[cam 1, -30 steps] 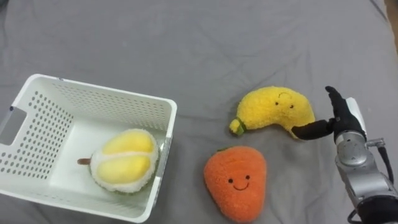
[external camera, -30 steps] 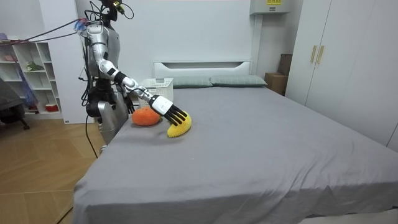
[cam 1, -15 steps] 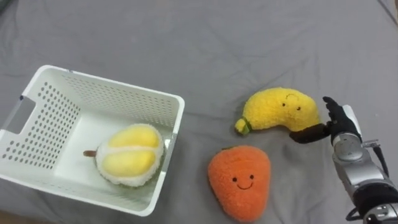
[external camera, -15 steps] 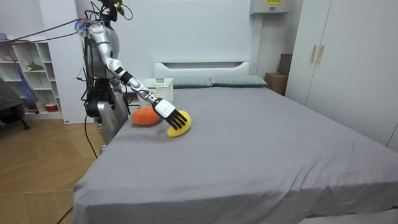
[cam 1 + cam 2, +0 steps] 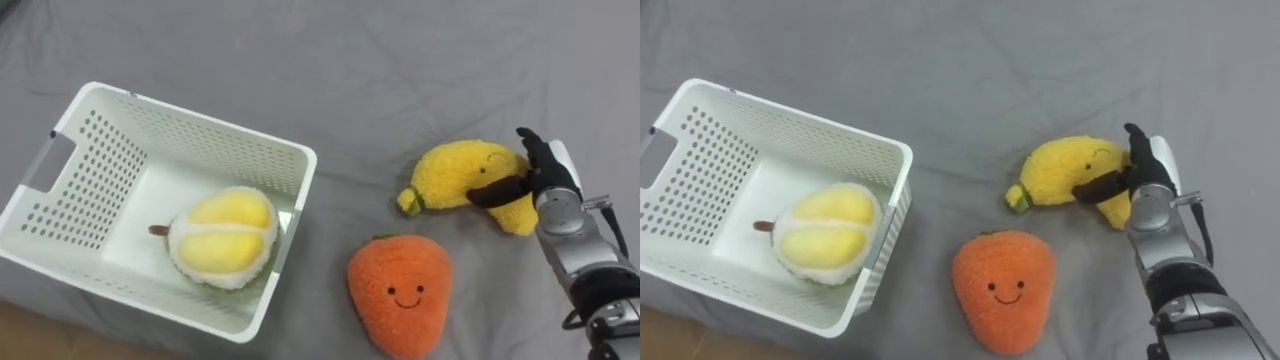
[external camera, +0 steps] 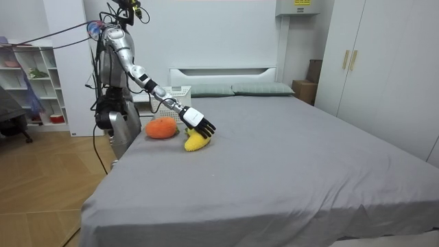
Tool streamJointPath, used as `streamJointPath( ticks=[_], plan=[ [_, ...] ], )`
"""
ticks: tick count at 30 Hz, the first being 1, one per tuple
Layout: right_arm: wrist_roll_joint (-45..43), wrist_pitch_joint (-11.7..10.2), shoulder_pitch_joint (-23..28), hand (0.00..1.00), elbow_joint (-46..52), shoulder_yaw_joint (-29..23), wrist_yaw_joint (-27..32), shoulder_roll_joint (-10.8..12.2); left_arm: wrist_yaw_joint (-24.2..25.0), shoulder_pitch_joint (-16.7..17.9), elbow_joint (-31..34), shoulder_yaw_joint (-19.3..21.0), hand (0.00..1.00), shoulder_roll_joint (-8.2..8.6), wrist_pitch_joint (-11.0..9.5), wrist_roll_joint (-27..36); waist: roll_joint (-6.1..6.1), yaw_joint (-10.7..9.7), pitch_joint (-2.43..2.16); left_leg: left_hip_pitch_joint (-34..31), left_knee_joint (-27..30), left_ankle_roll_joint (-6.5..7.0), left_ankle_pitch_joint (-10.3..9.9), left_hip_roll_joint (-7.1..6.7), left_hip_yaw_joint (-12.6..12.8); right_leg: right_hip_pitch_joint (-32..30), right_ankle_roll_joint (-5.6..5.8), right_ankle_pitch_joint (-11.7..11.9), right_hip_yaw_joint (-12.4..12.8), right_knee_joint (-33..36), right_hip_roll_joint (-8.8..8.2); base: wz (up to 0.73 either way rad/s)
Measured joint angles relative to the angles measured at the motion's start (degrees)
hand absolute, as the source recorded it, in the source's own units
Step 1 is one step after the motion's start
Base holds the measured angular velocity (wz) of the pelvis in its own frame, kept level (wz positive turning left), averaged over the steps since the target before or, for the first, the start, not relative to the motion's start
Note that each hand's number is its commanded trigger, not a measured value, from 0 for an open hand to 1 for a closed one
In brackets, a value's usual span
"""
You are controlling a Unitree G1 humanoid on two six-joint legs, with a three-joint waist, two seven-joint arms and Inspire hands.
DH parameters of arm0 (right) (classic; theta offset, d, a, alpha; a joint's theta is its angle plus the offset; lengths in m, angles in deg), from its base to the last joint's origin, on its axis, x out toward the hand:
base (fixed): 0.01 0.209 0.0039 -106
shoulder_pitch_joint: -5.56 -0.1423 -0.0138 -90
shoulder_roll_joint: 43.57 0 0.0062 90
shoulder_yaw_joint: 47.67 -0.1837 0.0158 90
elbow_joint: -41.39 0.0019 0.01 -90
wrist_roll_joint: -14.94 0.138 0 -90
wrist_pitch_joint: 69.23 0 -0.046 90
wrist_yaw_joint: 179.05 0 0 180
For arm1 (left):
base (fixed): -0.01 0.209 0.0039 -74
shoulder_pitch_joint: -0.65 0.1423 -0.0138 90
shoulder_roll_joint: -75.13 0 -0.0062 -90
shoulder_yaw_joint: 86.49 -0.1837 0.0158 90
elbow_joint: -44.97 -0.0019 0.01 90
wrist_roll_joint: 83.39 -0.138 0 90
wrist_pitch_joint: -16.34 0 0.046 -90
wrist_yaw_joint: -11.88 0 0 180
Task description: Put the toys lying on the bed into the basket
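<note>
A yellow banana toy (image 5: 465, 178) lies on the grey bed (image 5: 330, 60), with an orange smiling toy (image 5: 400, 297) just in front of it. My right hand (image 5: 548, 180) rests against the banana's right end. Its thumb is laid across the toy's front and its fingers (image 5: 530, 148) slant forward and down at the toy's far right side. In the room view the same right hand (image 6: 197, 121) sits on top of the banana toy (image 6: 194, 143), fingers spread, beside the orange toy (image 6: 162, 127). A white perforated basket (image 5: 200, 118) stands to the left and holds a yellow durian toy (image 5: 222, 237).
The bed's near edge and a strip of wooden floor (image 5: 25, 345) show at the lower left. Pillows (image 6: 257, 89) lie at the headboard, far from the toys. I stand at the bed's side at the room view's left. Grey sheet lies bare beyond the toys.
My right hand has moved left onto the banana toy, and its thumb now lies across it. The eye view has shifted, so the basket and toys sit further right.
</note>
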Motion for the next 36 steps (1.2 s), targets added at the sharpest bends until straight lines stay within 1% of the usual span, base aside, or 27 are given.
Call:
streamJointPath(
  ticks=[6, 9, 12, 14, 16, 17, 18, 19, 22, 26, 29, 36],
  plan=[
    [-0.12, 0.01, -0.47, 0.0, -2.07, 0.49, 0.05, -0.18, 0.04, 0.01, 0.0, 0.0, 0.0, -0.04, -0.03, 0.02, -0.09, 0.62, 0.07, 0.01, -0.03, 0.0, 0.02, -0.07, -0.04, 0.08, 0.0, 0.0, -0.23, 0.01, -0.05, 0.01],
    [-0.41, -0.03, -0.58, 0.0, -3.4, 1.51, 0.27, -0.37, 0.08, 0.0, -0.03, -0.01, 0.0, 0.01, -0.09, 0.04, -0.05, 1.27, 0.27, 0.04, -0.02, 0.02, 0.04, -0.1, 0.09, 0.14, 0.0, 0.0, 0.0, 0.01, -0.06, 0.0],
    [-0.84, -0.02, -0.71, 0.0, -3.88, 1.58, 0.59, -1.01, 0.29, 0.0, -0.08, 0.08, 0.0, 0.25, -0.05, -0.02, 0.36, 1.64, 0.62, -0.69, -0.01, 0.18, 0.42, -0.38, -0.16, -0.39, 0.0, 0.0, -0.17, 0.02, -0.37, 0.07],
    [-1.27, -0.01, -0.95, 0.0, -3.88, 1.64, 1.03, -1.67, 0.27, 0.01, -0.12, 0.11, 0.0, 0.1, 0.09, -0.04, 0.53, 1.92, 0.76, -1.69, 0.14, 0.29, 0.66, -0.55, -0.49, -1.11, 0.01, 0.0, -0.56, 0.13, -0.54, 0.09],
    [-2.24, 0.06, -1.05, 0.01, -4.05, 1.67, 1.48, -1.81, 0.26, 0.02, -0.24, 0.11, 0.0, 0.1, 0.4, -0.03, 0.58, 2.23, 0.78, -1.99, 0.19, 0.32, 0.74, -0.62, -0.73, -1.26, 0.01, 0.0, -1.21, 0.14, -0.64, 0.09],
    [-3.3, 0.06, -1.15, 0.58, -4.22, 1.7, 1.5, -1.94, 0.18, 0.02, -0.22, 0.1, 0.0, 0.09, 0.4, -0.03, 0.59, 2.47, 0.78, -2.21, 0.23, 0.32, 0.74, -0.63, -0.94, -1.38, 0.01, 0.0, -1.39, 0.14, -0.63, 0.09],
    [-3.7, 0.06, -1.2, 0.73, -4.24, 1.71, 1.5, -2.07, 0.15, 0.01, -0.18, 0.1, 0.0, 0.1, 0.4, -0.03, 0.59, 2.6, 0.78, -2.4, 0.31, 0.31, 0.75, -0.64, -1.05, -1.51, 0.01, 0.0, -1.45, 0.15, -0.63, 0.08],
    [-4.11, 0.06, -1.25, 1.0, -4.27, 1.78, 1.52, -2.42, 0.1, 0.01, -0.17, 0.09, 0.0, 0.1, 0.39, -0.02, 0.59, 2.94, 0.78, -2.66, 0.35, 0.28, 0.78, -0.65, -1.16, -1.77, 0.0, 0.0, -1.55, 0.18, -0.64, 0.04],
    [-4.98, 0.05, -1.34, 1.0, -5.63, 2.18, 1.55, -2.97, -0.09, 0.09, -0.5, 0.08, 0.0, 0.09, 0.42, -0.07, 0.61, 3.76, 0.78, -2.69, 0.36, 0.25, 0.8, -0.65, -1.27, -1.84, 0.0, 0.0, -1.51, 0.2, -0.63, 0.0],
    [-5.48, 0.15, -1.47, 1.0, -6.67, 4.6, 2.04, -5.08, -0.09, 0.09, -0.48, 0.01, 0.0, 0.05, 0.44, -0.08, 0.6, 4.75, 0.78, -2.78, 0.31, 0.25, 0.8, -0.67, -1.42, -1.94, 0.0, -0.01, -1.74, 0.19, -0.67, 0.01],
    [-5.83, 0.19, -1.73, 1.0, -7.8, 6.07, 2.06, -5.2, 0.17, 0.0, -0.42, -0.01, 0.0, -0.03, 0.33, -0.08, 0.5, 4.72, 0.84, -2.96, 0.31, 0.22, 0.83, -0.68, -1.83, -1.94, 0.0, 0.0, -2.87, 0.19, -0.73, 0.07],
    [-5.85, 0.51, -1.79, 1.0, -8.17, 6.33, 1.02, -5.1, 0.48, -0.06, -0.42, -0.03, 0.0, -0.17, 0.3, -0.06, 0.01, 4.82, 1.14, -3.55, 0.36, 0.23, 0.84, -0.75, -1.9, -2.4, 0.0, 0.0, -3.05, 0.18, -0.8, 0.01]
  ],
)
